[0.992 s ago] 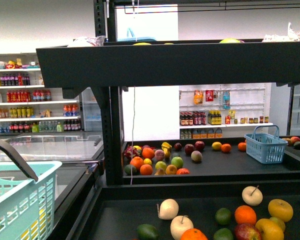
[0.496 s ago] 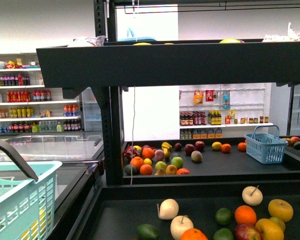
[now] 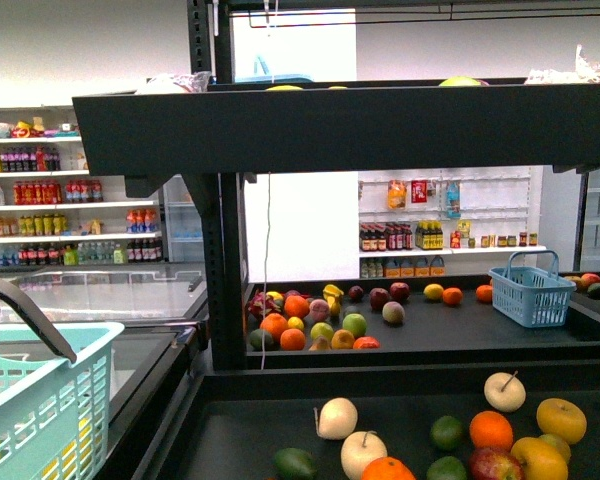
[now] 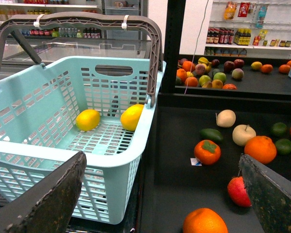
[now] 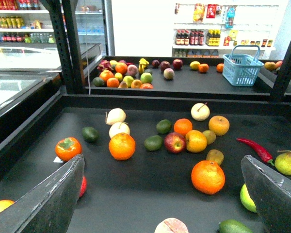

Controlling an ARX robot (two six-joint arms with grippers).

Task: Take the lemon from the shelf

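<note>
The black shelf tray [image 3: 230, 435] holds loose fruit. A bright yellow fruit, likely the lemon [image 3: 543, 461], lies at its right beside a red apple [image 3: 494, 464]; the right wrist view shows the lemon [image 5: 196, 141] next to that apple. Two more lemons [image 4: 88, 119] [image 4: 132, 117] lie inside the turquoise basket [image 4: 114, 148]. My left gripper [image 4: 160, 204] is open and empty, above the tray's edge next to the basket. My right gripper [image 5: 160, 199] is open and empty above the tray [image 5: 136, 189], short of the fruit.
Oranges [image 5: 207, 176] [image 5: 122, 146], a persimmon [image 4: 206, 151], limes, pale apples and a red chilli [image 5: 254, 148] lie on the tray. A farther tray [image 3: 480, 335] holds more fruit and a blue basket [image 3: 530, 291]. An upper black tier [image 3: 340, 125] overhangs. White bottle shelves stand behind.
</note>
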